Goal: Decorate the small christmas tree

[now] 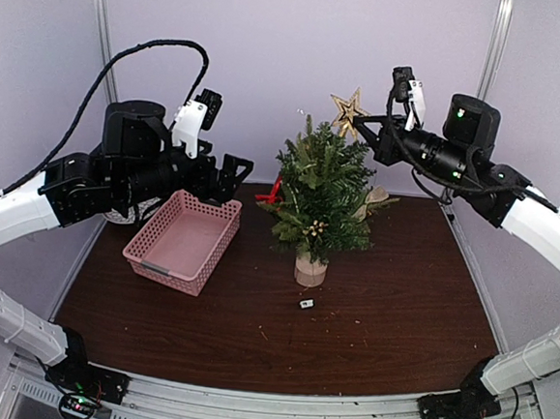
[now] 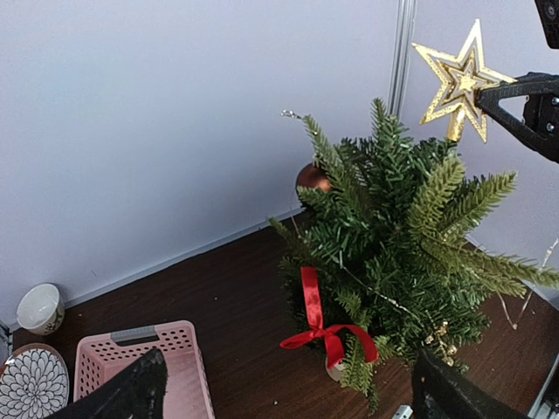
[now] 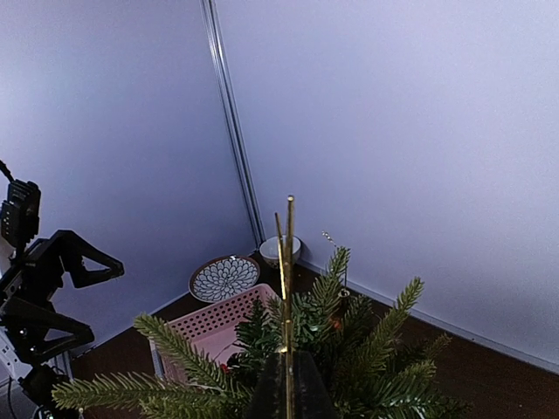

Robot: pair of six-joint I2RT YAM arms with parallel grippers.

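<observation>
The small christmas tree stands on its pale stump at the table's middle, with a red ribbon bow and a brown bauble on it. My right gripper is shut on a gold star, held just above and right of the treetop. The star shows flat in the left wrist view and edge-on in the right wrist view. My left gripper is open and empty, above the pink basket's far end, left of the tree.
The pink basket sits left of the tree. A patterned plate and a small white bowl lie at the back left corner. A small white object lies in front of the stump. Walls stand close behind.
</observation>
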